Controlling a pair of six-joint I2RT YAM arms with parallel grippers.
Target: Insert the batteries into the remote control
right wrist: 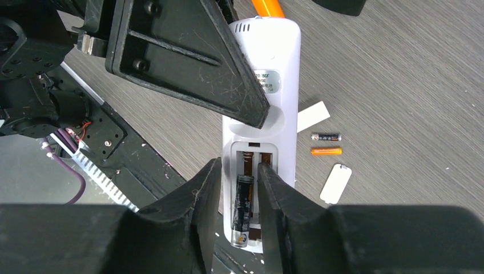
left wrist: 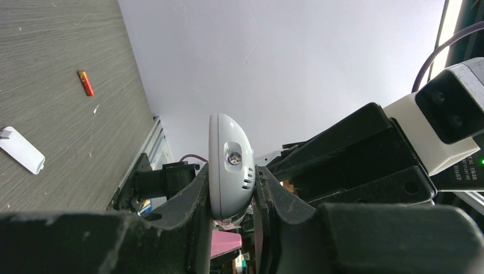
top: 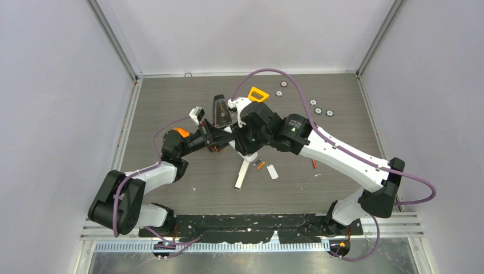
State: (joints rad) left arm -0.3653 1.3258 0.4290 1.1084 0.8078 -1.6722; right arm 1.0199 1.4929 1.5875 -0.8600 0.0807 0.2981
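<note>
White remote control [right wrist: 282,63] sits clamped in the left gripper [left wrist: 231,197]. A dark battery [right wrist: 242,208] lies in its open compartment, directly between the narrowly parted fingers of the right gripper [right wrist: 240,177]. An orange battery [right wrist: 326,151] lies on the table [right wrist: 411,85] beside it.

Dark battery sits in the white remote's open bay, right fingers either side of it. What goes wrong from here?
1. The right gripper straddles the dark cylindrical battery closely. A crooked retreat may lever it out of the white plastic remote.
2. The left gripper holds the remote by its edges, off the grey wood-grain table. Any downward push might twist it in that grip.
</note>
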